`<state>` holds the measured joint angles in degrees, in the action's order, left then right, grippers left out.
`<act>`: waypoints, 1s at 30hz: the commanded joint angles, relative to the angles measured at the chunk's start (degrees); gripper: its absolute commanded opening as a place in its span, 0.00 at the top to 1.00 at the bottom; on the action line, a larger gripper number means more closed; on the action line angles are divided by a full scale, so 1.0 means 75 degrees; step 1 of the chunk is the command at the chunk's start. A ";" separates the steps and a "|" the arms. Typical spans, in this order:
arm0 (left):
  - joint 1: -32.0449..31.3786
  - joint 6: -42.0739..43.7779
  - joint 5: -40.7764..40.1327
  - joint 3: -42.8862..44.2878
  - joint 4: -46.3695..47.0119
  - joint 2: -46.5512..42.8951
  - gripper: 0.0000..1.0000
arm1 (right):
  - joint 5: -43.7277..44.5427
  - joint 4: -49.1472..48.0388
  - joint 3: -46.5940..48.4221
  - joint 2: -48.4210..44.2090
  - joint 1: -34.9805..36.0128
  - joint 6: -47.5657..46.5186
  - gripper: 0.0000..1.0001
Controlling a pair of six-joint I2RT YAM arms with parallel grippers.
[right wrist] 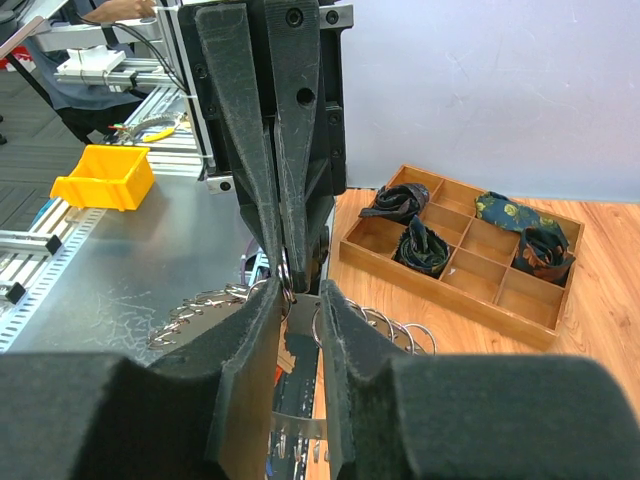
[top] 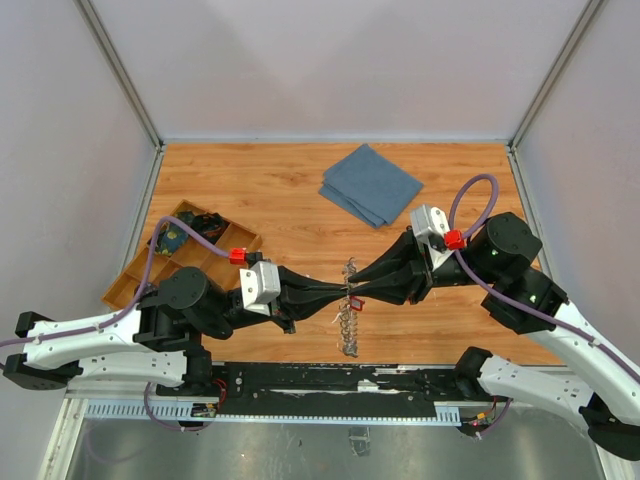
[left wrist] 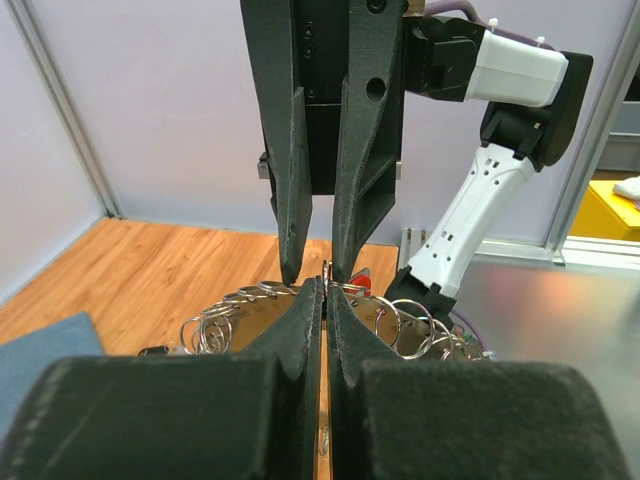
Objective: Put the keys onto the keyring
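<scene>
The keyring (top: 348, 328) is held edge-on above the table's near middle, its small split rings fanning out in the left wrist view (left wrist: 235, 303) and the right wrist view (right wrist: 195, 312). My left gripper (top: 340, 291) is shut on one small ring at its top edge (left wrist: 327, 285). My right gripper (top: 359, 289) meets it from the right, its jaws a little apart, straddling the flat metal and that ring (right wrist: 300, 297). A red key head (top: 357, 303) hangs beside the fingertips (left wrist: 363, 278). Other keys are not visible.
A folded blue cloth (top: 370, 185) lies at the back middle. A wooden compartment tray (top: 125, 290) with dark rolled items stands at the left and shows in the right wrist view (right wrist: 450, 295). The table's metal front edge is just below the ring.
</scene>
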<state>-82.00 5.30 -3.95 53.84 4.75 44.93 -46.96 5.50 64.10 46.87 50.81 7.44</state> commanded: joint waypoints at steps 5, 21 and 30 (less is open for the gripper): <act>-0.0065 -0.0036 0.0092 0.0279 0.0772 0.0009 0.99 | -0.0165 -0.0195 -0.0057 0.0017 0.0163 -0.0054 0.85; -0.0071 -0.0146 0.0059 0.0256 0.0681 -0.0036 0.87 | -0.0037 0.2746 0.1788 0.0505 0.0175 -0.1725 1.00; -0.0071 -0.0225 -0.0284 0.0282 0.0432 0.0018 0.81 | 0.0270 0.5386 0.3596 0.1309 0.0175 -0.3088 1.00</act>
<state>-82.00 4.25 -4.47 54.00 6.79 45.34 -46.70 36.73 86.15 55.57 50.85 -9.02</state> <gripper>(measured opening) 0.185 0.011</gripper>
